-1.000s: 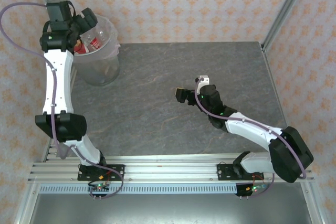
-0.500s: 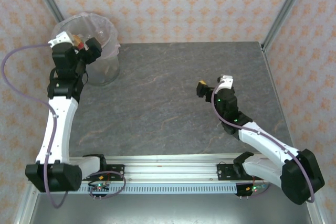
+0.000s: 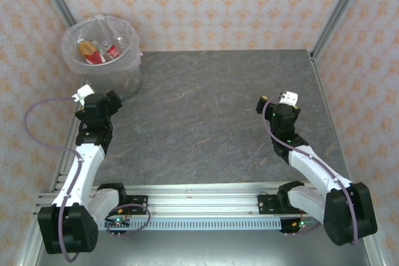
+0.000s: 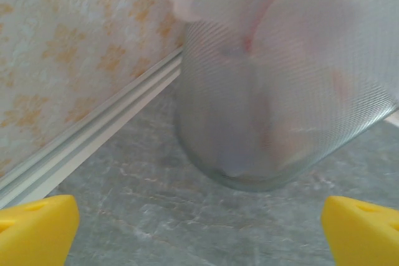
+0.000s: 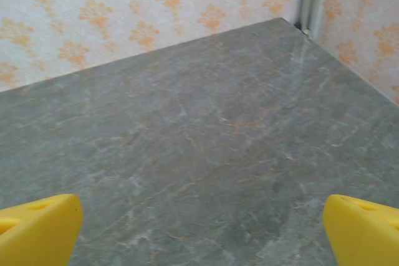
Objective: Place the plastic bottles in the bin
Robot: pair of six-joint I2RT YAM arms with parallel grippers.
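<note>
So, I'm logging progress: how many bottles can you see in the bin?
2, both inside the bin: the left bottle, red-labelled, and the right bottle beside it. Others may be hidden underneath.

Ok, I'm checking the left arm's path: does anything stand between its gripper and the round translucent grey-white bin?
Nothing visible does. The open left gripper faces the round translucent grey-white bin across grey marbled tabletop, and the clear plastic bottles with red labels lie inside it.

bench (image 3: pixel 199 116): grey marbled top | walls (image 3: pixel 218 4): pale, orange floral print | corner post (image 3: pixel 340 10): metal | rail (image 3: pixel 206 200): near edge
</note>
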